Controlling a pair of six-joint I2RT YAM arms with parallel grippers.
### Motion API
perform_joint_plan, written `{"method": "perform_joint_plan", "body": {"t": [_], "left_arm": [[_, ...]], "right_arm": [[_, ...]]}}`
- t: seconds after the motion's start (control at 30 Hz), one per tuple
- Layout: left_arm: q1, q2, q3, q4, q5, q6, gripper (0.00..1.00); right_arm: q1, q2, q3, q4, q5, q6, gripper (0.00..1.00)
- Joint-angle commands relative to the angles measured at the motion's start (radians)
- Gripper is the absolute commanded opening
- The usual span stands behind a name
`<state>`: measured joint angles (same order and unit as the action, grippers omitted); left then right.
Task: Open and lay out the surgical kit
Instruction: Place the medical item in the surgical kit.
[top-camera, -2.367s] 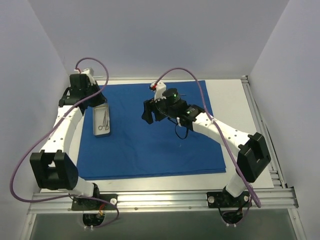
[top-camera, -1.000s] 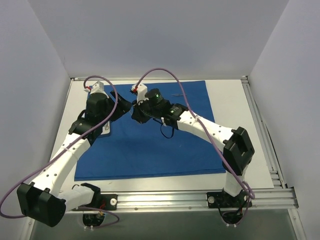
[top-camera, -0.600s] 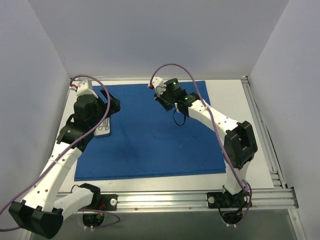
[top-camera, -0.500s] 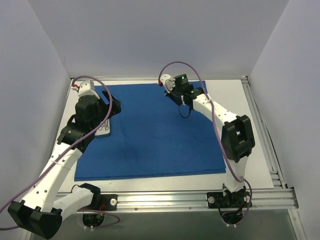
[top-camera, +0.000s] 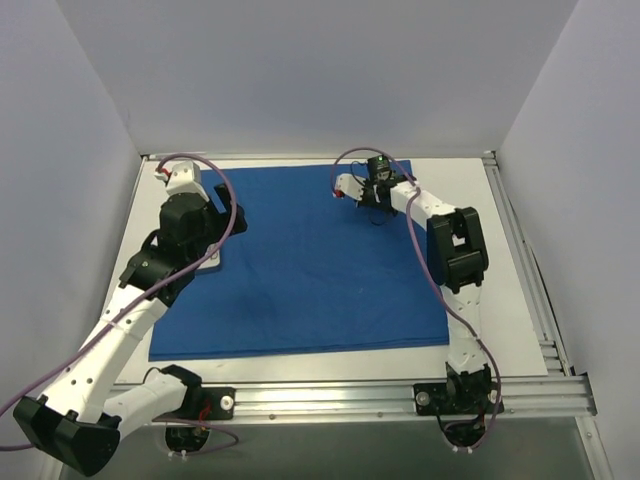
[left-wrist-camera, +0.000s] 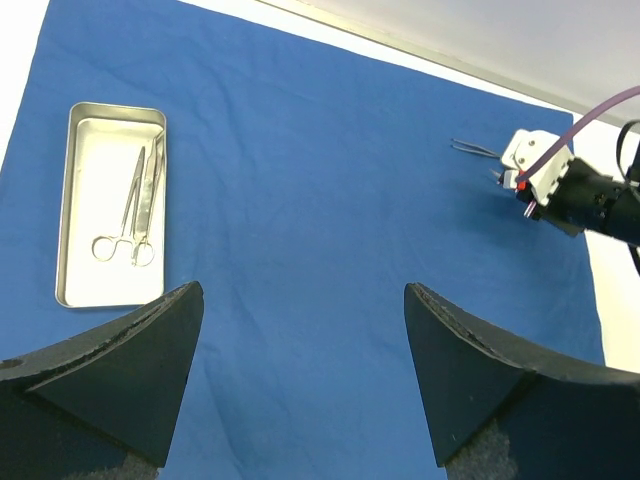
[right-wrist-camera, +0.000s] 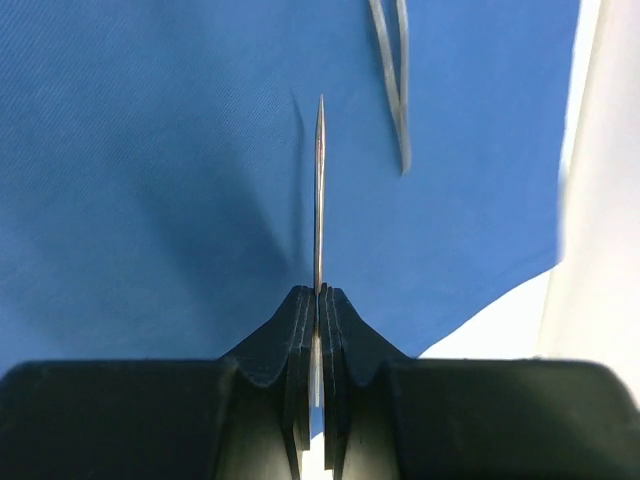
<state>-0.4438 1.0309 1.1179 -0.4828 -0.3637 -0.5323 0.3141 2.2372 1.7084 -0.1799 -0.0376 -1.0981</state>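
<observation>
The right end effector is clamping fully shut on a pointed instrument, gripping its rear end so that the tip is sticking straight out ahead, just above the cloth. It is hovering over the cloth's far right corner. A pair of tweezers is already lying there, just beyond and to the right of the held tip, and apart from it. Over the last moments this arm has been swinging out to this corner from the cloth's far middle, where the two arms were meeting. I am reading that as the carry ending, with a set-down beside the tweezers coming next.

The left end effector is standing wide open and holding nothing, having spread from partway to full gape within the last second. It is hanging high over the cloth's left half, having pulled back from that meeting point. That is suggesting a hand-over just finished, though the pictures are not showing one outright.

The tray is sitting on the cloth near its left edge, with forceps lying inside. The cloth itself is lying spread flat on the counter. So the unwrapping is looking done and the laying out partway: one piece down, one in the air, more waiting in the tray.
</observation>
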Motion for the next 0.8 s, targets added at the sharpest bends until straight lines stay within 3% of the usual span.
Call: {"method": "perform_joint_plan", "body": {"t": [0.0,0.47,0.77], "left_arm": [[-0.01,0.004,-0.006,0.018,-0.021,0.031,0.9],[-0.016,0.047,0.01,0.023,-0.021,0.043,0.9],[-0.015,0.063,0.005,0.035,-0.012,0.037,0.9]], "right_arm": [[0.006,0.024,0.1,-0.015,0.007,-0.138,0.0],[-0.004,0.154,0.292,-0.049,-0.084,-0.243,0.0],[0.017,0.128,0.258,-0.035,-0.139,-0.276,0.0]]}}
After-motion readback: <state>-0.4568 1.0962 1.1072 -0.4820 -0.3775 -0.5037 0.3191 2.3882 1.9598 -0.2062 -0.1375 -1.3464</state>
